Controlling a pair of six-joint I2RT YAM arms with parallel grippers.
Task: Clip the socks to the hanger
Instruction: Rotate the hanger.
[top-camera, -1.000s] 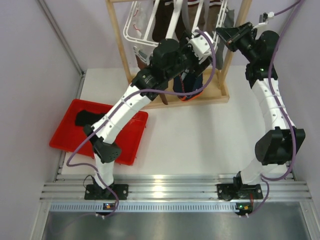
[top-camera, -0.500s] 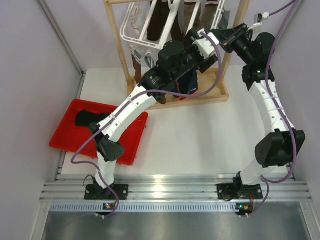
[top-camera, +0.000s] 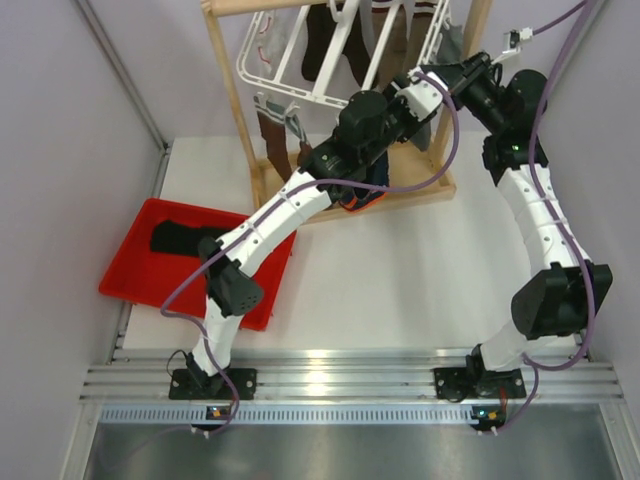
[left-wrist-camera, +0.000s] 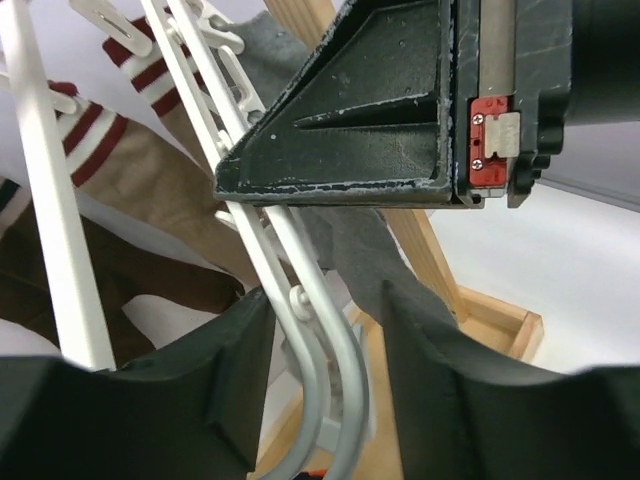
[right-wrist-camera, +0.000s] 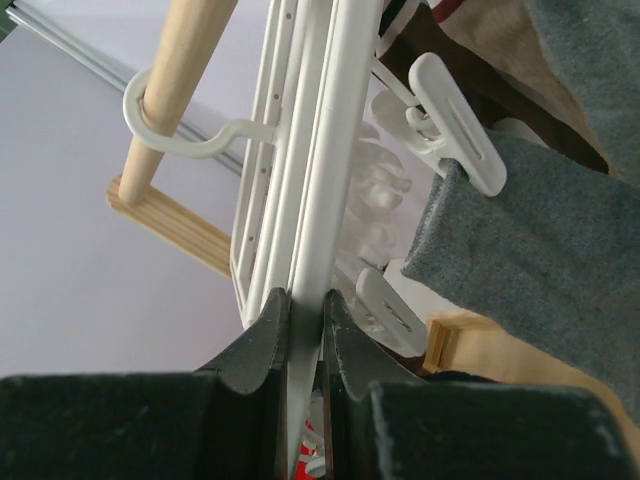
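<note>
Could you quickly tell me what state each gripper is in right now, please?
Left gripper: open, fingers either side of a hanger bar.
Right gripper: closed on a hanger bar.

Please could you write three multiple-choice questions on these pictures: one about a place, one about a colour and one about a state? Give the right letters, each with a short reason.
1. Where is the red plastic tray?
A. on the white table, left of the light wooden frame
B. under the right arm's base
C. held up in the air

2. What colour is the soft sock in the white plastic clip?
A. yellow
B. grey
C. green

3. How is the right gripper?
A. wide open, with nothing in it
B. shut on a sock
C. shut on a bar of the white plastic hanger

Answers:
1 A: the top view shows it flat on the table, left of the frame.
2 B: the fabric under the clip is grey.
3 C: both fingers press the white bar.
</note>
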